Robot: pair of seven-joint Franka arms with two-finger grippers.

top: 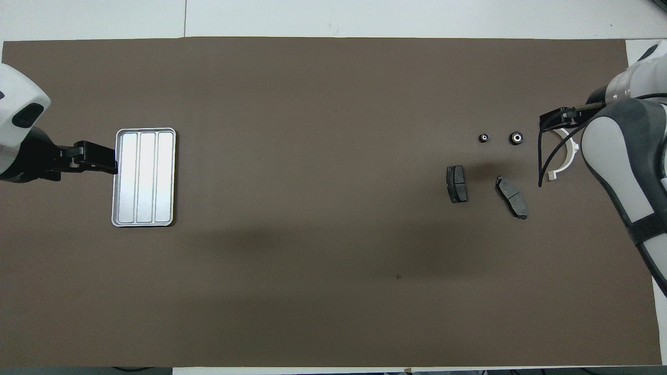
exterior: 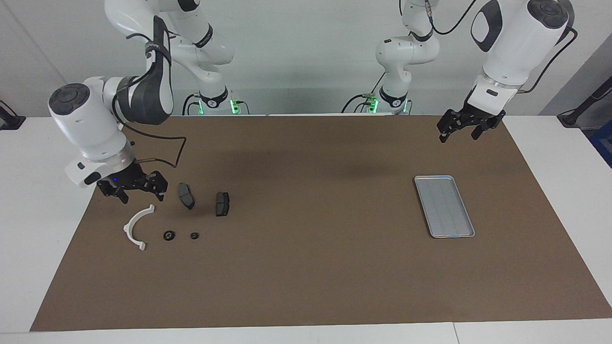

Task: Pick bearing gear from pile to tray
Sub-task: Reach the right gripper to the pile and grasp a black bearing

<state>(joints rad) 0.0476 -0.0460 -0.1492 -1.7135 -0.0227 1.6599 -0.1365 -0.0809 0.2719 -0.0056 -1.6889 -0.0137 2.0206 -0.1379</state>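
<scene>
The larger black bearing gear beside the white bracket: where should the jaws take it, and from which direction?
Come straight down on the larger bearing gear and close across its outer rim. It looks like a small round piece lying flat on the mat, with bare mat all around it; the white bracket and the smaller round piece lie apart from it. The right gripper, open, is the one by the pile.

Bright, even overhead light; soft shadows, tray (top: 119,177) glaring.

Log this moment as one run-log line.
right gripper: open, over white bracket | left gripper: open, waiting | tray: holds nothing
</scene>
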